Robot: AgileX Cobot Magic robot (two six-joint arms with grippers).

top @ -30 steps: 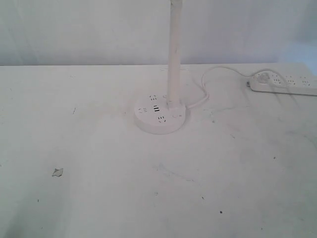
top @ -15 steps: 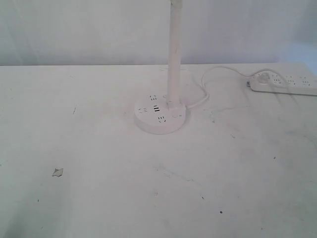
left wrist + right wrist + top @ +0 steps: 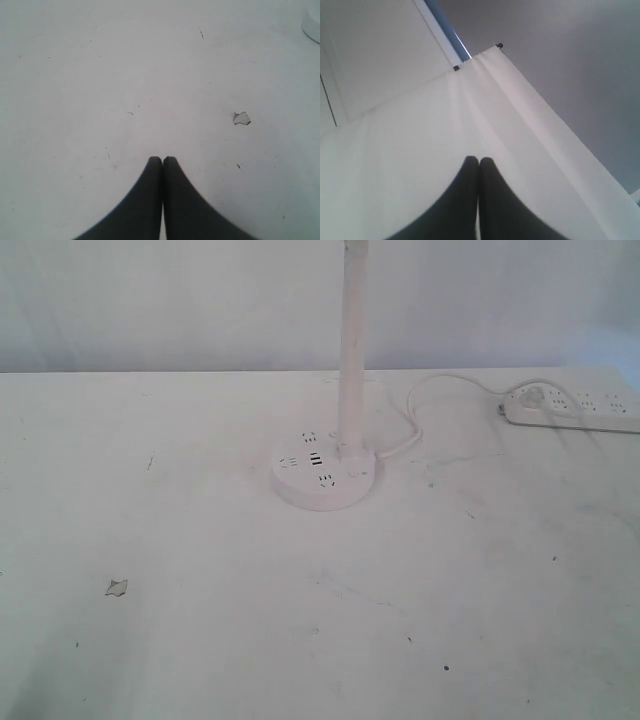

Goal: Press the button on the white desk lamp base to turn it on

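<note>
The lamp base (image 3: 325, 490) is sitting flat near the middle of my tabletop (image 3: 200, 590): a round white puck with socket holes and two dark USB slots, its white stem standing upright. The button (image 3: 353, 474) is showing only faintly, near the stem.
</note>
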